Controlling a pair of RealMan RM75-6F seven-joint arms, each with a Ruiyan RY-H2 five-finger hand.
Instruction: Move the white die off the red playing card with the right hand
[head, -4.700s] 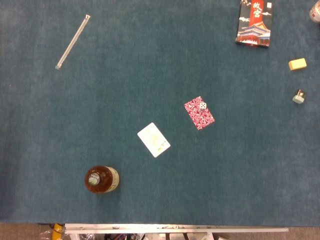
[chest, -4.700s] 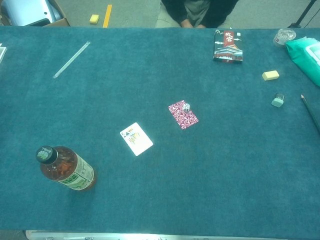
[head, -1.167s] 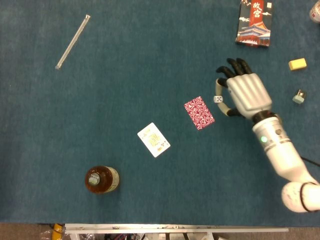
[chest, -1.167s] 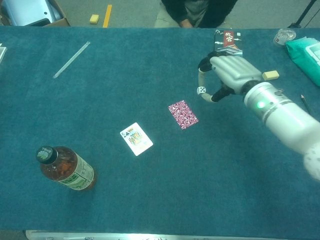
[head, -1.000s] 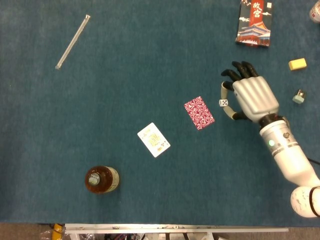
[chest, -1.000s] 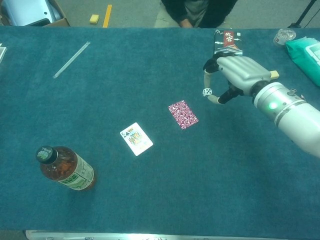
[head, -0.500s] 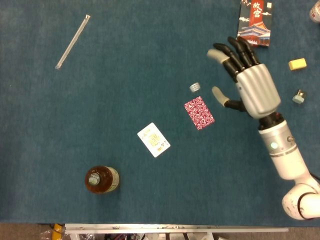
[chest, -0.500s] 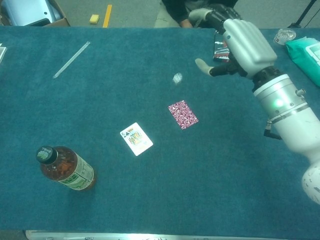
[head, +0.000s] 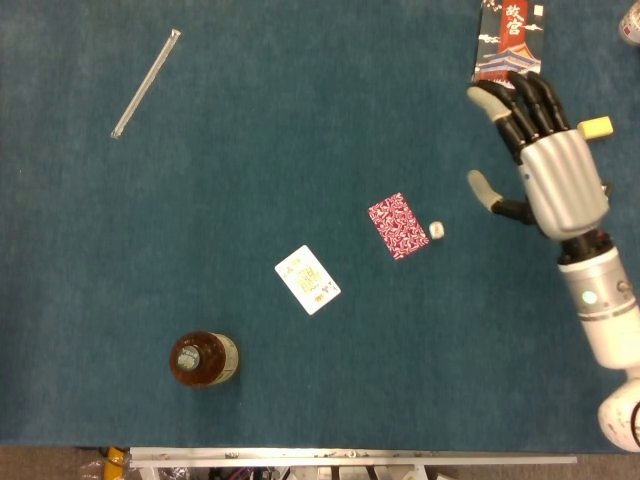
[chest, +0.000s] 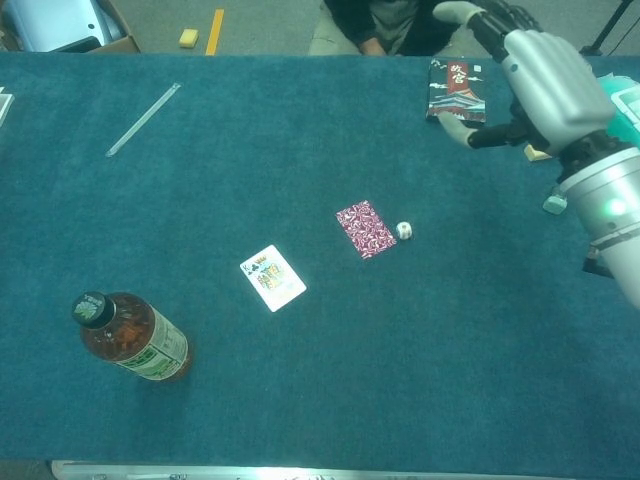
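The red patterned playing card (head: 398, 226) (chest: 365, 229) lies flat on the teal cloth near the middle. The white die (head: 437, 230) (chest: 404, 230) is still rolling on the cloth just right of the card, clear of its edge. My right hand (head: 549, 168) (chest: 530, 75) hovers up and to the right of the die, fingers spread and straight, holding nothing. The left hand shows in neither view.
A white face-up card (head: 307, 279) lies left of the red one. A brown tea bottle (head: 203, 359) stands front left. A clear straw (head: 146, 83) lies far left. A card box (head: 507, 42), yellow eraser (head: 597, 127) and small green object (chest: 556, 201) sit at the right.
The die left my fingers, flew past the card's top edge and now rolls on the cloth right of the card. My right hand opened and drew back to the right.
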